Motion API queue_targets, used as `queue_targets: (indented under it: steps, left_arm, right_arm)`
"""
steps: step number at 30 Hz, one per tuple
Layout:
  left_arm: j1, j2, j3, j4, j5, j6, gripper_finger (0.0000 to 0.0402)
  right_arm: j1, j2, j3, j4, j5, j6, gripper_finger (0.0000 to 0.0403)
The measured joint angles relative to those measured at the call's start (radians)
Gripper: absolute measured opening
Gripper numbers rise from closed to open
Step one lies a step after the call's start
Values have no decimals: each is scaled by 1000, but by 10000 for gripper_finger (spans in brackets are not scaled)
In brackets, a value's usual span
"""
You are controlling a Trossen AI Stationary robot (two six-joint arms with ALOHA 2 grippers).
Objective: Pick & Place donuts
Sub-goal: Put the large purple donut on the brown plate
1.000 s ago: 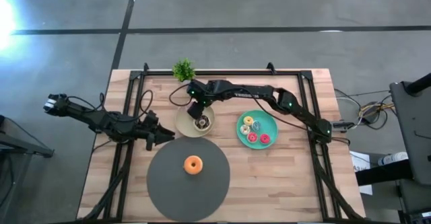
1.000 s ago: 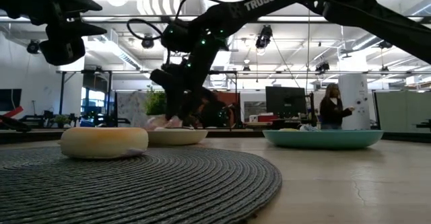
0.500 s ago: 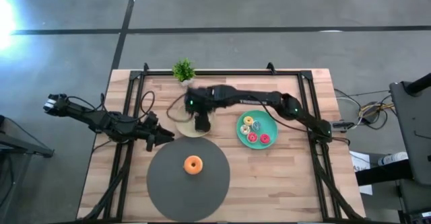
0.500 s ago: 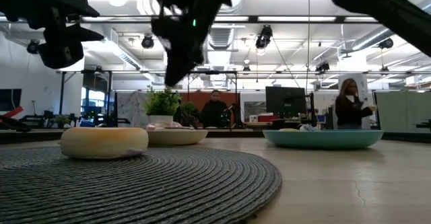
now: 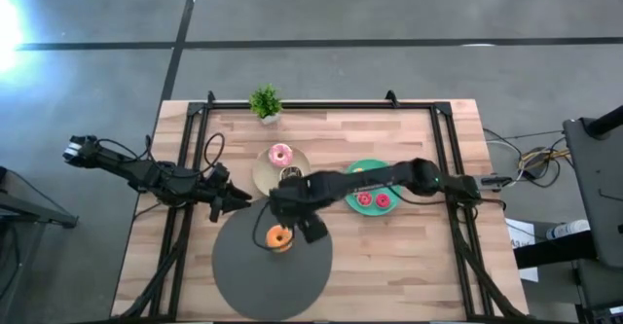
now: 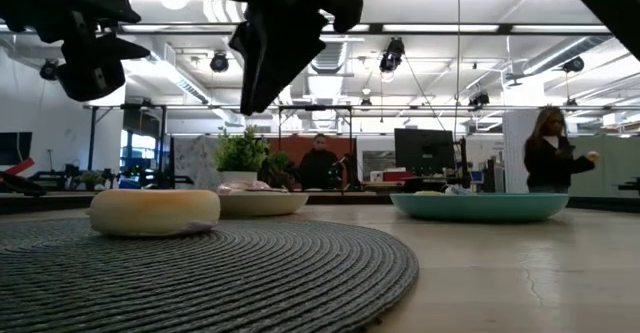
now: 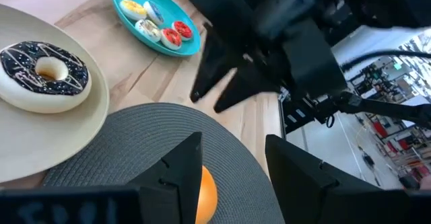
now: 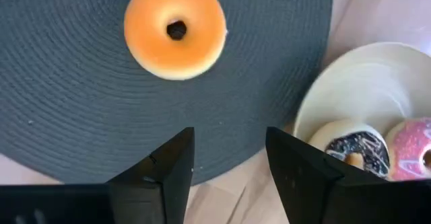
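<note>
The plain orange ring donut (image 5: 279,237) is lying right side up on the big dark grey woven mat (image 5: 243,285). The right gripper (image 5: 300,229) is hanging just above it, jaws partly open and holding nothing. If it drops off-centre, it might push the donut away. Farther back, a brown-frosted donut (image 8: 357,148) and a pink-frosted donut (image 5: 280,155) are sitting on the beige round plate (image 5: 261,173). The left gripper (image 5: 234,199) is waiting beside the mat, jaws partly open too.

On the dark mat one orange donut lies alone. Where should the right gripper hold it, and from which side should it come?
The orange donut lies flat on the grey mat, hole up, nothing touching it. Probably best is to descend from straight above and pinch across the ring, or put one finger in the hole and one outside. The right gripper, open, already hangs above the mat; the left gripper waits beside it.
</note>
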Motion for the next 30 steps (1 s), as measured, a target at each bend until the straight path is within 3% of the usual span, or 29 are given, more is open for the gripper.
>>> queue_targets:
  steps: [14, 20, 26, 30]
  left_arm:
    - [-3, 2, 0, -8, -4, -56, 137]
    - [-3, 3, 0, -7, -13, -84, 137]
    - [-3, 3, 0, -8, -40, -87, 137]
    - [-3, 6, 0, -8, -60, -86, 137]
  right_arm:
    - [120, 11, -193, 449, 8, 56, 176]
    - [141, 39, -249, 496, 48, 95, 199]
    - [162, 39, -274, 543, 213, 73, 236]
    - [166, 39, -283, 548, 210, 75, 254]
